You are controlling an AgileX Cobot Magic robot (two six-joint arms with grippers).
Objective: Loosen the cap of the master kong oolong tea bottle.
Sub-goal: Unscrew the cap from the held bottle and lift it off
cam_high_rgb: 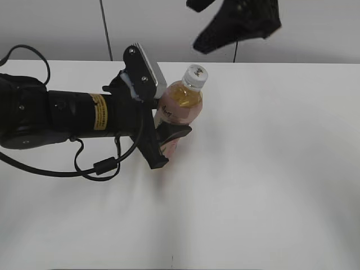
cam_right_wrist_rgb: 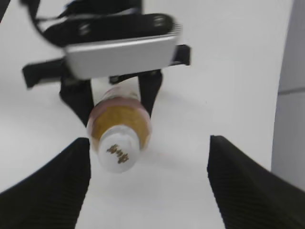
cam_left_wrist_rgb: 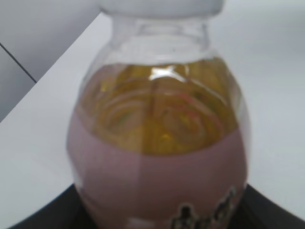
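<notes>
Cap (cam_right_wrist_rgb: 117, 153) is being presented at a tilt, directly below the wide-spread right claw (cam_right_wrist_rgb: 147, 186), while the master kong oolong tea bottle (cam_high_rgb: 179, 109) is being clamped by the left claw (cam_high_rgb: 169, 143).

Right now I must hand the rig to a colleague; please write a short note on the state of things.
Left end effector: shut on the master kong oolong tea bottle, gripping its labelled body; the bottle is held tilted above the white table.
Right end effector: open, hanging above the bottle, not touching it; in its wrist view the cap lies between its fingers but lower down.
Done: bottle held steady.
Left: lower the right end effector onto the cap, close, twist to loosen.
</notes>
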